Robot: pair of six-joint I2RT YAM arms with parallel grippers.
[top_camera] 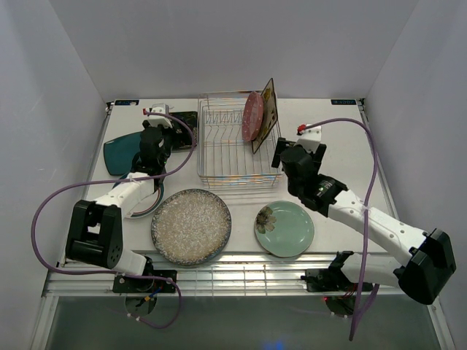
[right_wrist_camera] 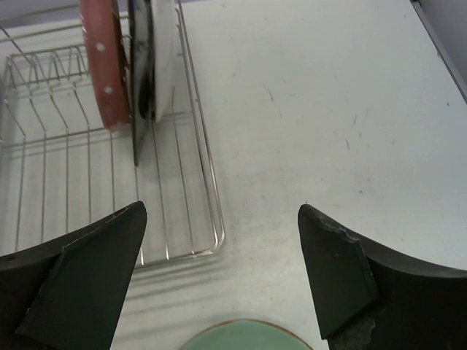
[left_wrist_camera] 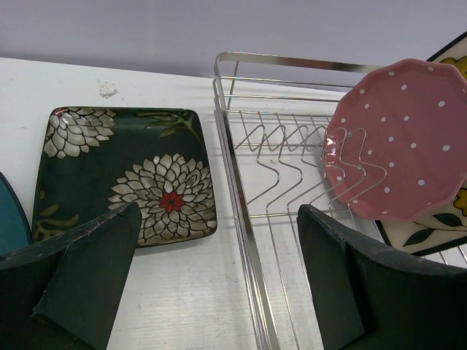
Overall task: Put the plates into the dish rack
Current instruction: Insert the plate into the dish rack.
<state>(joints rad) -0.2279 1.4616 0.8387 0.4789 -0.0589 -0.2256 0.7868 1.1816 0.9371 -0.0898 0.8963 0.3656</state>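
Nearest the arm bases, behind both hands, the grey speckled plate [top_camera: 191, 226] and the mint green floral plate [top_camera: 284, 228] lay flat on the table [top_camera: 343, 146], the mint one just short of the right gripper [right_wrist_camera: 222, 219]. Both hands stood wide and empty. The left gripper [left_wrist_camera: 219, 219] hung with the black floral square plate [left_wrist_camera: 124, 171] flat just ahead of its left finger and the teal plate [top_camera: 120, 153] further to its left. The dish rack [left_wrist_camera: 241, 197] ran ahead between its fingers, and ahead-left of the right hand. Farthest, ahead-right of the left hand, the pink dotted plate [left_wrist_camera: 401, 138] and the cream floral square plate [top_camera: 266, 113] stood on edge in the rack. The plates were probably glazed ceramic: stiff, slick and chippable, the grey one likely heaviest. Lying flat, each seemed to offer only its raised rim for a pinch.
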